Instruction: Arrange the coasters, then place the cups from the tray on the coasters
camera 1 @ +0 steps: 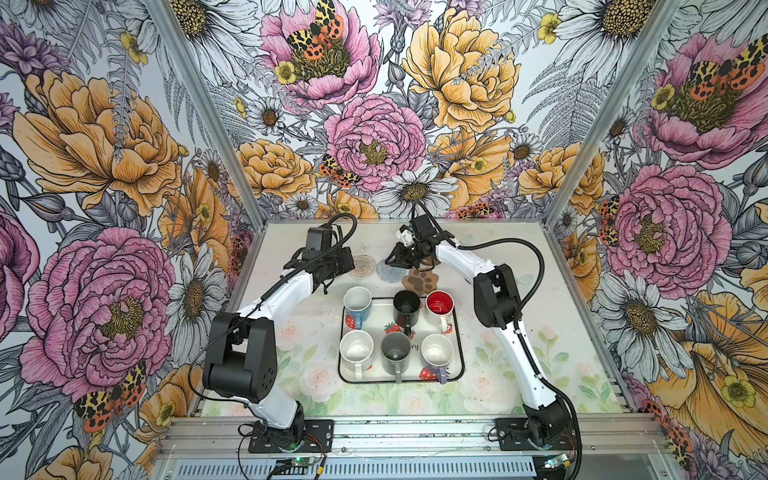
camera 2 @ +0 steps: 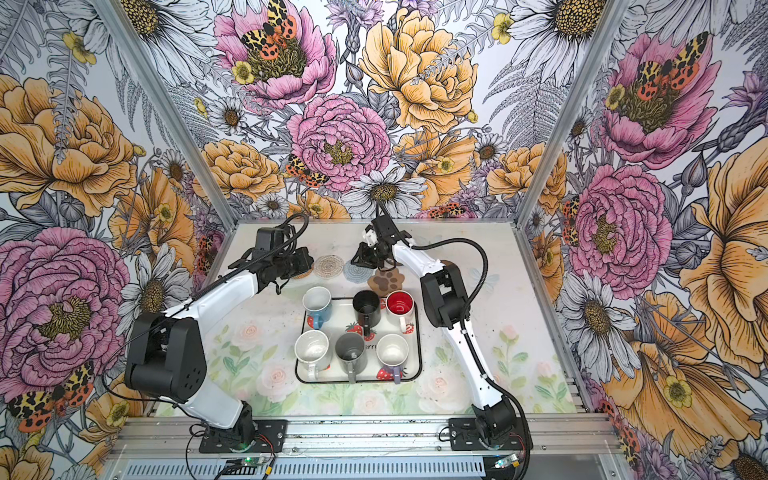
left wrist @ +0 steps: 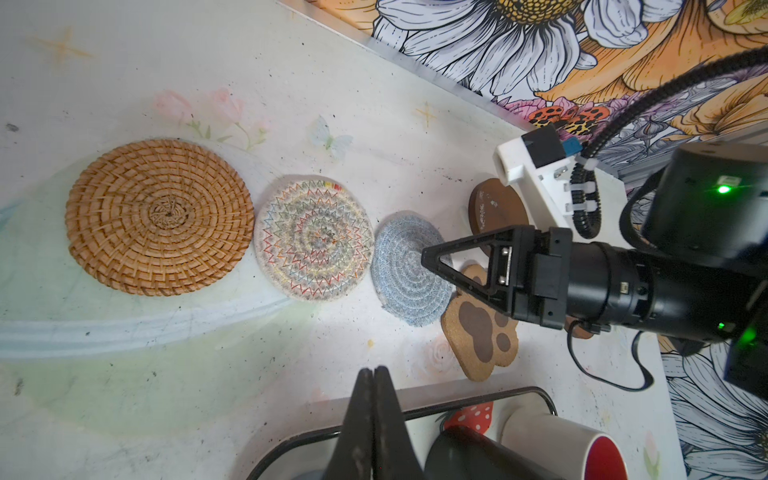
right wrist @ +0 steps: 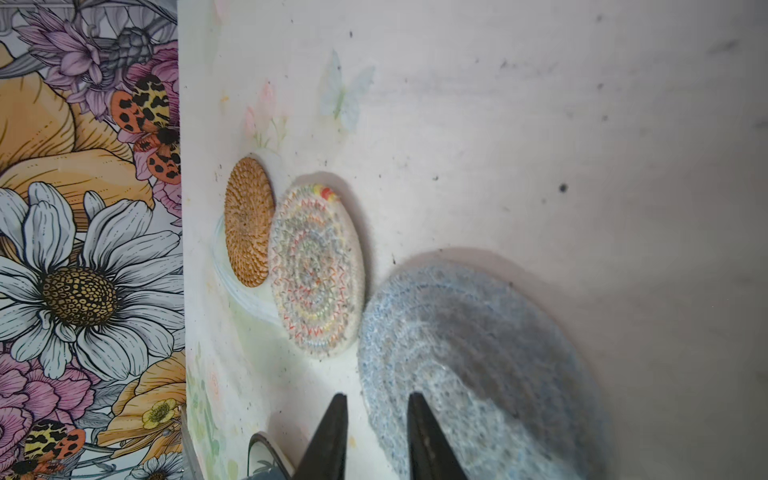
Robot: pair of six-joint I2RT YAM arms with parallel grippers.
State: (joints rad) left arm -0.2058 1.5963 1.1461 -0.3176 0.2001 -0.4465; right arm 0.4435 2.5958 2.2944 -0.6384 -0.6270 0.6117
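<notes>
**Tray**: white with a thin black rim and strawberry print. It sits mid-table toward the front and holds all six cups, upright, in two rows of three with their handles toward the front.
- Back row, left to right: light blue cup, black cup, red-interior cup
- Front row, left to right: white cup, grey cup, lavender cup

**Coasters:** these lie on the table behind the tray.
- The row from the left is the rattan coaster, the whitish woven coaster and the grey-blue coaster, each touching or just beside the next
- The paw coaster comes after these, nearer the tray
- A brown disc lies behind the paw coaster, partly hidden by the right arm
- A second disc cannot be made out for certain

**Left gripper**: the jaws are pressed together with nothing held. The tips are near the tray's rear rim. In both top views its body covers most of the rattan coaster.

**Right gripper**: the jaws are slightly parted with nothing between them. It is low at the edge of the grey-blue coaster, with one finger over the coaster and the other over bare table
</notes>
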